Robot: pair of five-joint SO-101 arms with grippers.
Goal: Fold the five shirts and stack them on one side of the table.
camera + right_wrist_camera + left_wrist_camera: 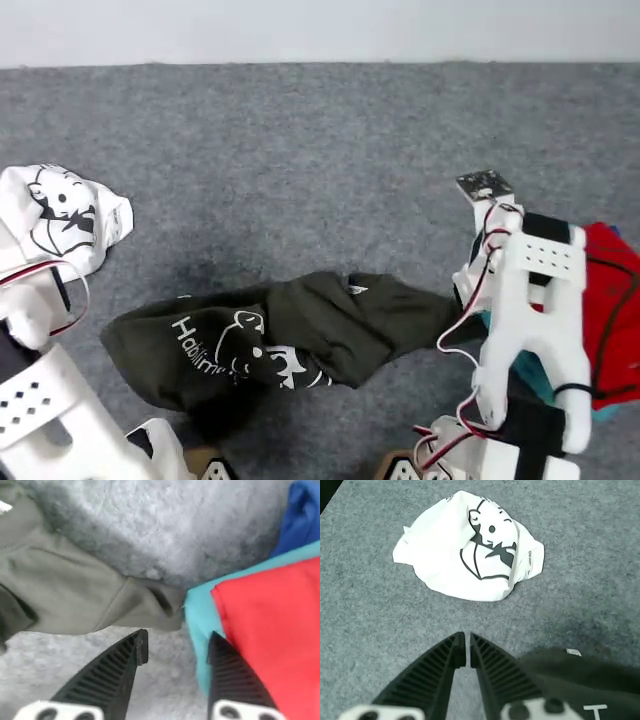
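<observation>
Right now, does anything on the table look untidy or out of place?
Yes. The dark shirt lies crumpled and unfolded in the middle of the table, one sleeve reaching the stack topped by the red shirt. The white shirt sits bunched up on the opposite side, far from that stack.

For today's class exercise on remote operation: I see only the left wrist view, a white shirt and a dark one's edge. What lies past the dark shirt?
Observer: A red shirt lies on a teal shirt at the table's right side.
Operator: Where is the right claw?
Observer: The right claw is open, close to the dark shirt's sleeve end and the teal shirt's edge.
Operator: Any other shirt?
Observer: A blue shirt peeks out beyond the red one.
</observation>
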